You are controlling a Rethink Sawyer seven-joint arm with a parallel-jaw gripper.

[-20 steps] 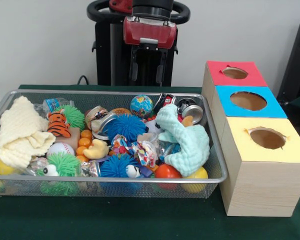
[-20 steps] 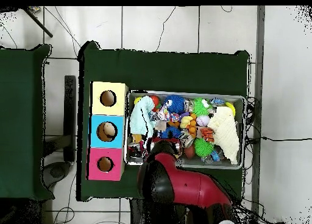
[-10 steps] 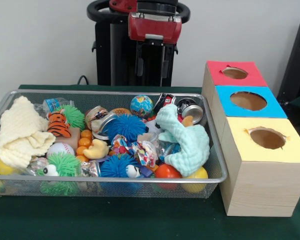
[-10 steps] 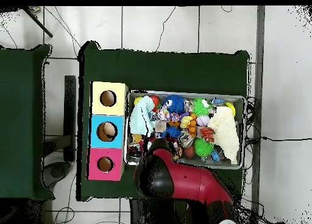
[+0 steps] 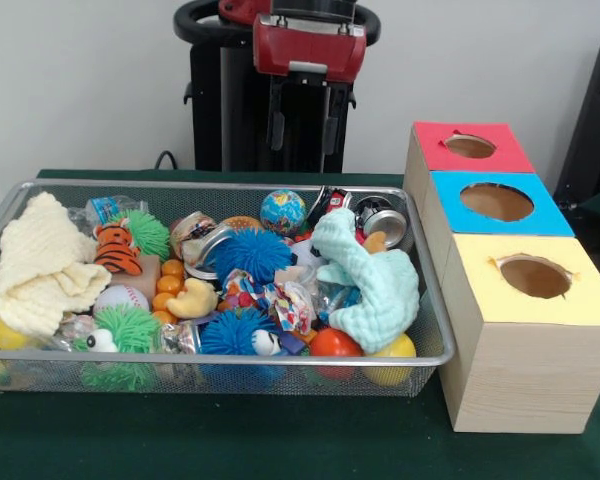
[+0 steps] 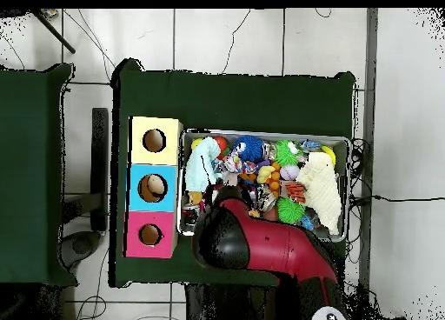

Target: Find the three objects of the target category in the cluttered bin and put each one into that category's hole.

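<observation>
Silver wire mesh forms the wide shallow bin (image 5: 420, 300), the biggest thing on the green table, heaped with toys. Beside it stand three pale wooden boxes, and the large round hole in the bright blue top (image 5: 497, 202) looks empty as far as I can see. All three cloths lie in the bin: the larger pale-yellow knitted cloth (image 5: 42, 265) at one end, the mint-green knitted cloth (image 5: 372, 280) at the end nearest the boxes, and the small white cloth with many-coloured print (image 5: 280, 300) in the middle among spiky blue rubber balls (image 5: 250, 252). So nothing seems sorted yet; all three remain. The robot's gripper (image 5: 300, 130) hangs high over the bin, its dark fingers apart and holding nothing.
</observation>
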